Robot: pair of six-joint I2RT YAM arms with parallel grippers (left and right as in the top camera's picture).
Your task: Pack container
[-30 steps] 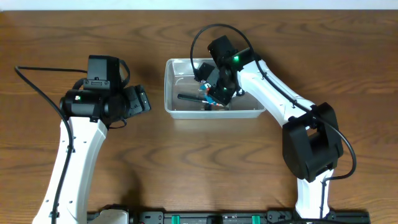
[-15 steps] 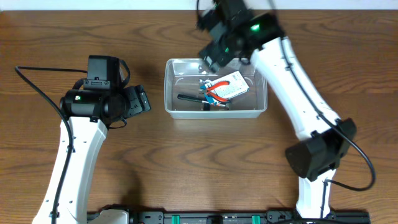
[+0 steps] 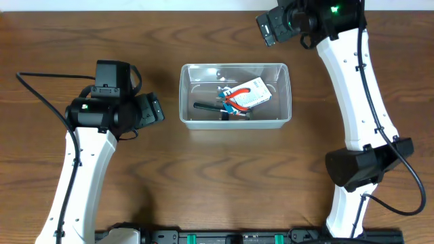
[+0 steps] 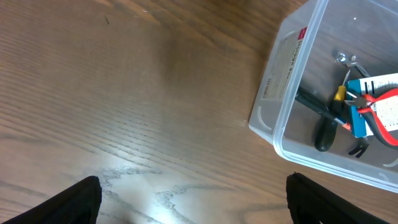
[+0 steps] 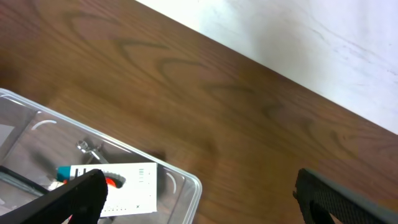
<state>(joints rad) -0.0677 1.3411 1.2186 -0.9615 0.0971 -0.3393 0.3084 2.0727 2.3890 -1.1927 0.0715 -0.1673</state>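
Note:
The container (image 3: 184,95), a clear plastic tub, sits mid-table. In it lie red-handled pliers on a white card (image 3: 248,96) and a black-handled screwdriver (image 3: 205,106). My right gripper (image 3: 272,26) hangs open and empty near the table's far edge, beyond the tub's far right corner. In the right wrist view its gripper (image 5: 205,200) spans that corner of the container (image 5: 186,177), with the carded pliers (image 5: 124,183) below. My left gripper (image 3: 155,108) is open and empty, just left of the tub. The left wrist view shows its gripper (image 4: 193,204) over bare wood, with the container (image 4: 273,127) at upper right.
The table's far edge, with a white surface (image 5: 298,37) beyond it, runs close behind the right gripper. A black cable (image 3: 39,95) loops from the left arm. The right arm's base (image 3: 363,166) stands at the front right.
The right gripper opened, left the carded pliers in the tub, and rose away to the far right. The left arm has not moved.

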